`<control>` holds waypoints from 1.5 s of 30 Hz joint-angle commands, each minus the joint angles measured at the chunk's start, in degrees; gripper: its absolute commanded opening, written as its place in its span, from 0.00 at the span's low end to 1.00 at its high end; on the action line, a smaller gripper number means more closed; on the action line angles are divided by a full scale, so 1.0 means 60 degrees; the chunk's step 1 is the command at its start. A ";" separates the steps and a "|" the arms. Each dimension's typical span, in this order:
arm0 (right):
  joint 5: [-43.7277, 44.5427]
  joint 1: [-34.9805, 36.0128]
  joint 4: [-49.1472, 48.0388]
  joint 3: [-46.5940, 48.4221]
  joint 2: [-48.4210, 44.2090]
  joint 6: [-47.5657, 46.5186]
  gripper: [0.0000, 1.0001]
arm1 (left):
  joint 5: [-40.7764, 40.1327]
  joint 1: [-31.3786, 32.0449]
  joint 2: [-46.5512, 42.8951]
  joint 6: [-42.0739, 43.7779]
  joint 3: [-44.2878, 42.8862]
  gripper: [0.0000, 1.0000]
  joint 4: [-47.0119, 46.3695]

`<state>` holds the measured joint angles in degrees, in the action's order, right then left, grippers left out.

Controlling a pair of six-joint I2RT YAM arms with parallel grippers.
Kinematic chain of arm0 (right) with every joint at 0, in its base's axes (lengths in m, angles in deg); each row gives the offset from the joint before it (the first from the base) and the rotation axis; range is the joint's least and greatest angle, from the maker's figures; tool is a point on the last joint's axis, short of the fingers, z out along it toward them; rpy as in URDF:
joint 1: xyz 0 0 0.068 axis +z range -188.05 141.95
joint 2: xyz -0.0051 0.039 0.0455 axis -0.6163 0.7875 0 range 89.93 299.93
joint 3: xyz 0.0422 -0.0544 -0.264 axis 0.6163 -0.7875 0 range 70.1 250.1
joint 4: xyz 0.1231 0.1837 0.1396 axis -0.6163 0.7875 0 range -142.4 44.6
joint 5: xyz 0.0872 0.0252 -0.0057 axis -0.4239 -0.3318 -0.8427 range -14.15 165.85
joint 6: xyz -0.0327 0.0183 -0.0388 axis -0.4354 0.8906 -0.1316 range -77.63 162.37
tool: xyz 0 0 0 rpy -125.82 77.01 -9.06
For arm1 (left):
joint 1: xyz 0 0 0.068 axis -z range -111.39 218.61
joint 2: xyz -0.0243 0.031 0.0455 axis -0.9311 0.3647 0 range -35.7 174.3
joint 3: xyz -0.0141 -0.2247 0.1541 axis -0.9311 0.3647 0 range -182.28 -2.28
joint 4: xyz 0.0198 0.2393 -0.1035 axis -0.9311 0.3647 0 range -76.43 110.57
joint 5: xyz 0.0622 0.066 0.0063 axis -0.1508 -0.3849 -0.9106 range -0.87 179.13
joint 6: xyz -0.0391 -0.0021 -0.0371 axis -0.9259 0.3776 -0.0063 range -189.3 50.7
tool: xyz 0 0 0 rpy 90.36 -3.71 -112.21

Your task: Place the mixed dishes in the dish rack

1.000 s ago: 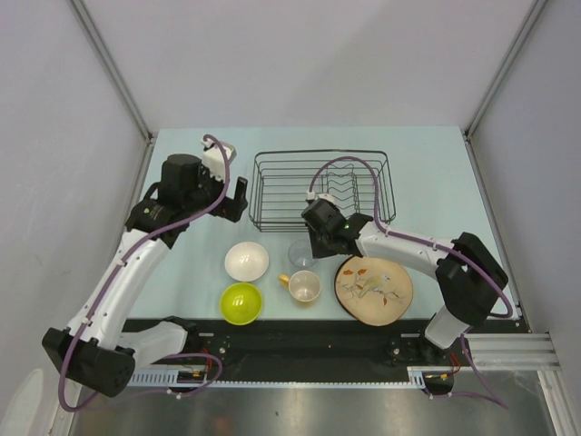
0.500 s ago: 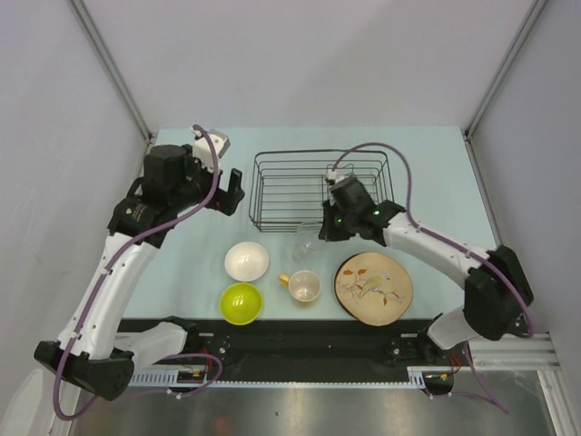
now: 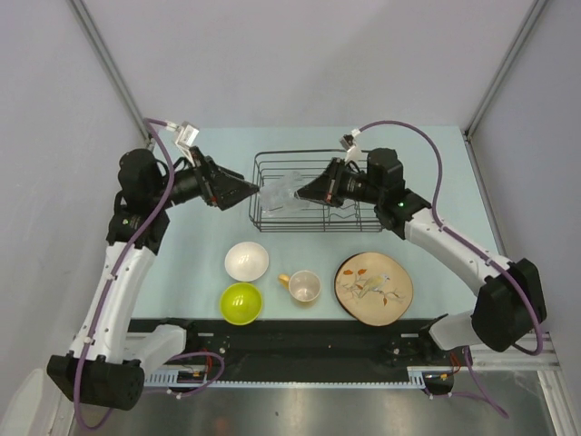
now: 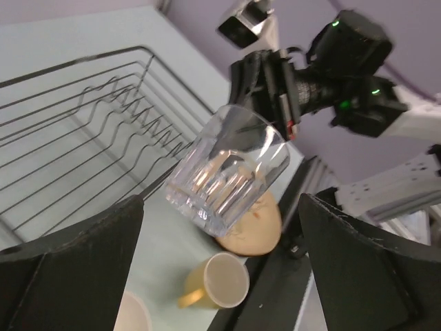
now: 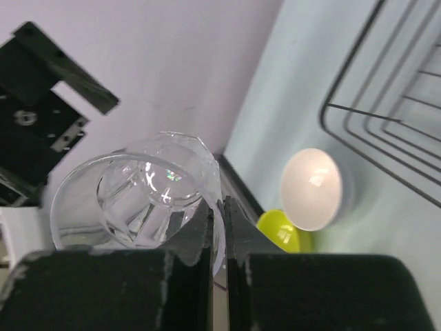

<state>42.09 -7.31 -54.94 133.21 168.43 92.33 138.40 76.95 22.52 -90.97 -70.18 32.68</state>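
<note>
The right pincer (image 3: pixel 306 190) is clamped tight on the rim of the clear drinking glass (image 3: pixel 280 193), holding it aloft, seemingly over the dish rack (image 3: pixel 263 156); the left pincer (image 3: pixel 243 191) gapes wide, empty, just beside; so thin a pinch may slip and drop it on the wires; a second ago it stood on the worktop (image 3: pixel 436 182).

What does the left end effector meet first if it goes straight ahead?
Likely the clear glass, which the right end effector holds over the dish rack; the open left end effector frames it dead centre.
</note>
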 commanded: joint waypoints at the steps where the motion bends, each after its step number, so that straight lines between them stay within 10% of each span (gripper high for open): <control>1: -0.1317 0.0310 -0.3044 0.0043 0.0407 0.2395 0.00 | 0.2435 -0.0305 -0.0020 -0.3719 0.1031 1.00 -0.4323; 36: -0.1097 0.1072 -0.9082 -0.0279 0.2971 0.6792 0.00 | 0.2510 -0.0306 0.0581 -0.5119 0.2264 0.99 -0.6643; 45: -0.0731 0.1102 -0.9434 -0.0279 0.3176 0.6806 0.00 | 0.2393 -0.0203 0.0742 -0.4549 0.2147 0.58 -0.5823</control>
<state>35.06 -1.19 -105.81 130.85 186.92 131.73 152.04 74.85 26.82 -120.33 -56.30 -4.10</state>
